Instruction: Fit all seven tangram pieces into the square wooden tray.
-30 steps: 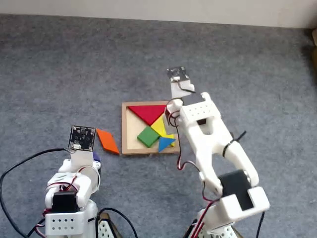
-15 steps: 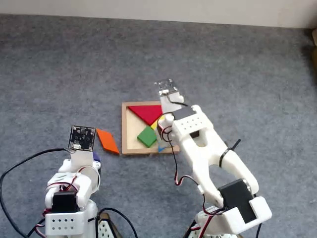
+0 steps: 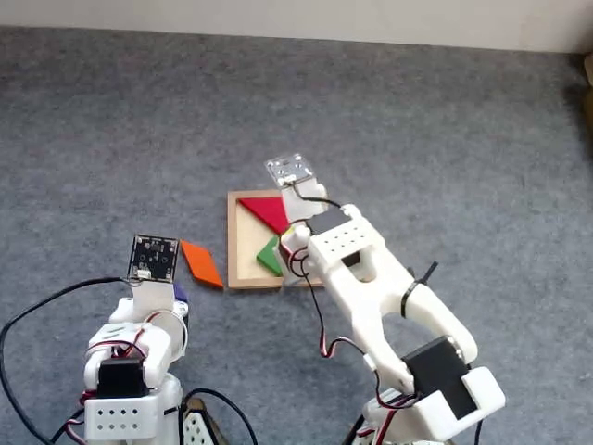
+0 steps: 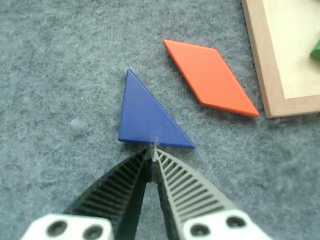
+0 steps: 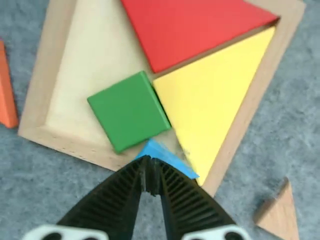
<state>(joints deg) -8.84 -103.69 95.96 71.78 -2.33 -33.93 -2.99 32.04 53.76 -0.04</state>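
Roughly halfway: four pieces at the tray, three outside.

From above, shows the red triangle point(image 3: 267, 211) and green square point(image 3: 271, 255) inside the tray point(image 3: 232, 241), with the orange piece point(image 3: 201, 263) on the carpet just beside its rim. From the left wrist, finds the left gripper point(image 4: 151, 152) pinched closed on nothing, tips touching the blue triangle point(image 4: 145, 120), which lies outside. From the right wrist, finds the right gripper point(image 5: 149, 162) likewise clamped empty over the cyan triangle point(image 5: 167, 157), seemingly unseated at the rim beside the yellow triangle point(image 5: 210, 100); leaves a wood triangle point(image 5: 277, 210) outside too.
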